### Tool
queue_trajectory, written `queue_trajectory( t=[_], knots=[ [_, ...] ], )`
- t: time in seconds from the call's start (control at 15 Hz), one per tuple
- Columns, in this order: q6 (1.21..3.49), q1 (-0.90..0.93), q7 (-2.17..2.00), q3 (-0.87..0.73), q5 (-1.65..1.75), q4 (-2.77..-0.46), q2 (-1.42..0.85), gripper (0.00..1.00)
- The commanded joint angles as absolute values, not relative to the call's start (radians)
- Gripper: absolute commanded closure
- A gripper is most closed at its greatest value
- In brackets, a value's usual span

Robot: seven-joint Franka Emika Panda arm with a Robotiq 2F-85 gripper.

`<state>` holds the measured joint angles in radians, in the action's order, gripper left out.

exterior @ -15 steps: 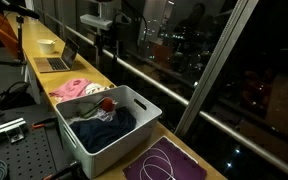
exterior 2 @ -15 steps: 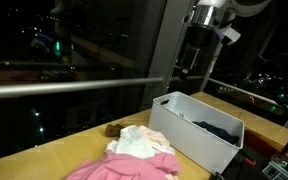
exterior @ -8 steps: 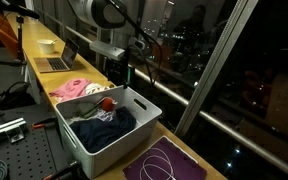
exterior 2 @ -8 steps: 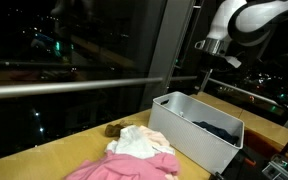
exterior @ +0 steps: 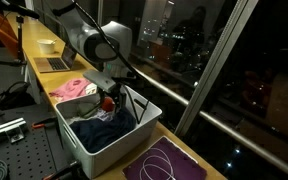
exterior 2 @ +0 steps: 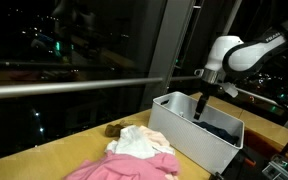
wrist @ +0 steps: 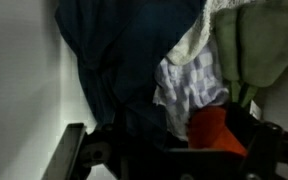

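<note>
Dark blue garment (wrist: pixel 114 70), heaped against white bin (exterior: pixel 134 140) wall: soft, light, limp; best pinched at raised fold. Gripper (exterior: pixel 111 99) spread wide just above, holding nothing.

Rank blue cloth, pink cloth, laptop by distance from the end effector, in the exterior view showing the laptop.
1. Blue cloth, in the bin under the end effector.
2. Pink cloth, beside the bin.
3. Laptop, farther along the bench.

Yellow counter (exterior: pixel 36 52) bears white bin (exterior: pixel 146 112), pink cloth (exterior: pixel 72 87), laptop (exterior: pixel 60 60)
</note>
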<state>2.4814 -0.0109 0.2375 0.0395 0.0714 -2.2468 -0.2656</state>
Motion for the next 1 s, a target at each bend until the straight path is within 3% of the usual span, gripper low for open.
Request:
queue_trajectory(
  t=[0.0,0.8,0.87,0.93],
  knots=[
    [2.569,-0.019,0.253,0.047,0.055,-2.275,-0.342,0.00],
    [2.690,-0.039,0.250,0.084,0.039,-2.307,-0.540,0.00],
    [2.688,-0.041,0.249,0.088,0.035,-2.305,-0.544,0.25],
    [2.686,-0.046,0.251,0.091,0.031,-2.304,-0.543,0.26]
  ],
)
